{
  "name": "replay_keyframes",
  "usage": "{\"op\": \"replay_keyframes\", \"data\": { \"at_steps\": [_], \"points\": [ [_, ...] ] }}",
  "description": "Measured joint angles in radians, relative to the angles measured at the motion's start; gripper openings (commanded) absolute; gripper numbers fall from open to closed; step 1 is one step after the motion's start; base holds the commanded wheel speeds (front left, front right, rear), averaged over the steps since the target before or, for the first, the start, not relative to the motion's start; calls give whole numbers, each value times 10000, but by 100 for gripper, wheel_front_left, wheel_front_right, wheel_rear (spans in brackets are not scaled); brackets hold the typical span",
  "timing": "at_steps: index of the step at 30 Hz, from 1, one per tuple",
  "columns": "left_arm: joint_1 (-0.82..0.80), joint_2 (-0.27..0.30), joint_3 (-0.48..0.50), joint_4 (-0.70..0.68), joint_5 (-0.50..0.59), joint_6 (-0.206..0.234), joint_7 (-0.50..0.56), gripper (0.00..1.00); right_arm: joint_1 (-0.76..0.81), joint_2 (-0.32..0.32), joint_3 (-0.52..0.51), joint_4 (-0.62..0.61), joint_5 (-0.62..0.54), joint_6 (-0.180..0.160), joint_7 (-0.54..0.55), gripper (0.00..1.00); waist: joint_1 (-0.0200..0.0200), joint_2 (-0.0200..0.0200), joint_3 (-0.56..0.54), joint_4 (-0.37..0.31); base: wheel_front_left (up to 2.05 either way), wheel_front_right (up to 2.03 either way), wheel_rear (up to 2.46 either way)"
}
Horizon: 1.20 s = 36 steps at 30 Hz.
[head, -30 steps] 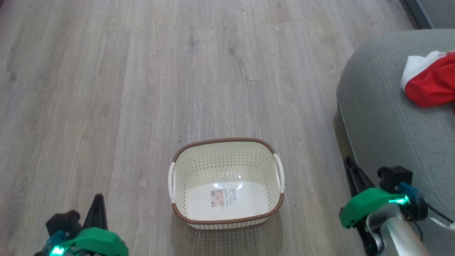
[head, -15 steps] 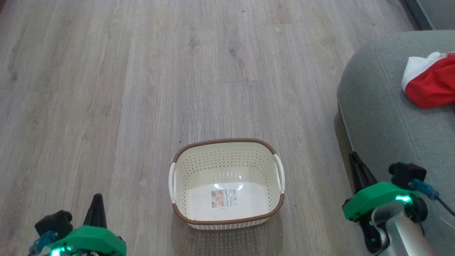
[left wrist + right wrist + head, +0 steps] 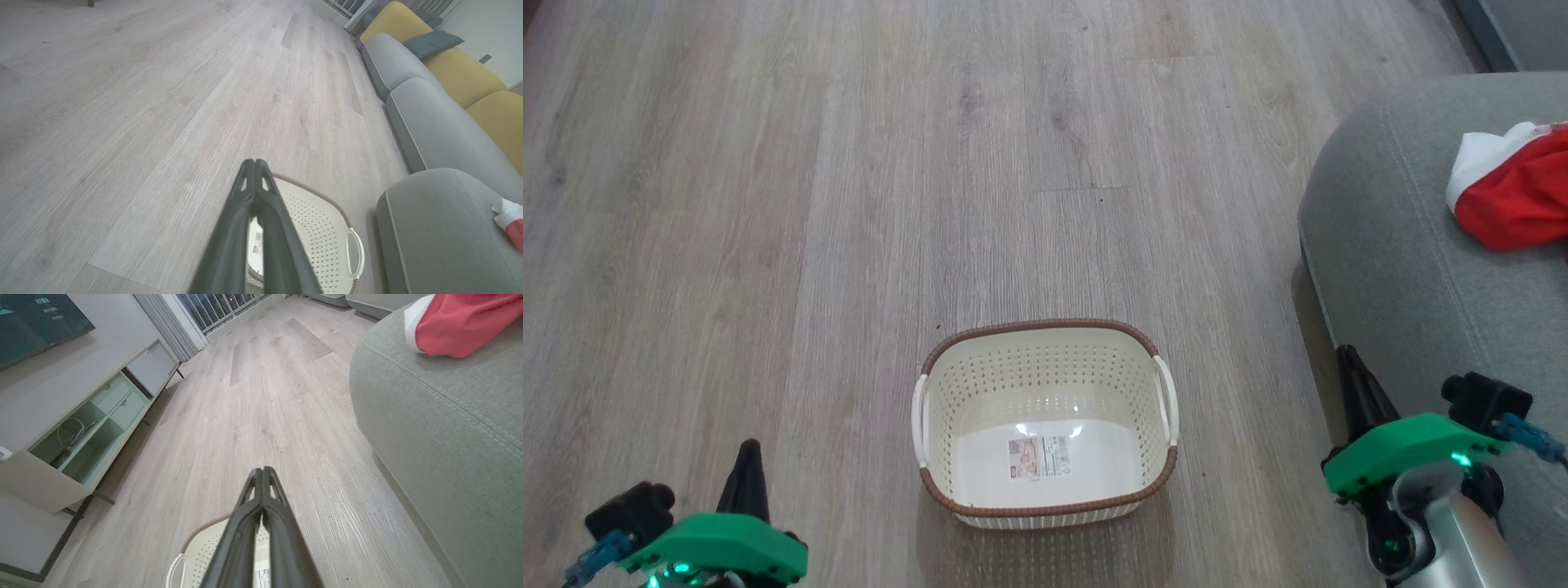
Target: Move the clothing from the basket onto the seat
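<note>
The cream perforated basket (image 3: 1045,420) with a brown braided rim stands on the wood floor, holding nothing but a paper label (image 3: 1039,457). Red clothing (image 3: 1515,200) with a white part lies on the grey-green seat (image 3: 1405,269) at the right edge of the head view. My left gripper (image 3: 747,453) is at the lower left, shut and empty, well left of the basket. At the lower right my right gripper (image 3: 1347,359) is also shut and empty, beside the seat's front edge. The wrist views show each pair of fingers (image 3: 255,165) (image 3: 262,471) pressed together above the basket (image 3: 327,228) (image 3: 204,551).
More grey seat cushions (image 3: 425,122) with yellow back cushions (image 3: 461,73) run along the right of the left wrist view. A low cabinet (image 3: 81,428) with open shelves stands along the wall left of the floor in the right wrist view.
Both grippers have barely moved, the right one shifting slightly right along the seat's edge. Basket and clothing have not moved.
</note>
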Motion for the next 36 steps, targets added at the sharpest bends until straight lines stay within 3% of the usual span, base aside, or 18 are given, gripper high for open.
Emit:
{"op": "replay_keyframes", "data": {
  "at_steps": [36],
  "points": [
    [-261, -19, 4, -236, -4130, -357, 1030, 0, 252, 151, -554, -874, 4163, -2, 1012, 0, 0, 0, -73, 75, 0, 0, 0]
  ]
}}
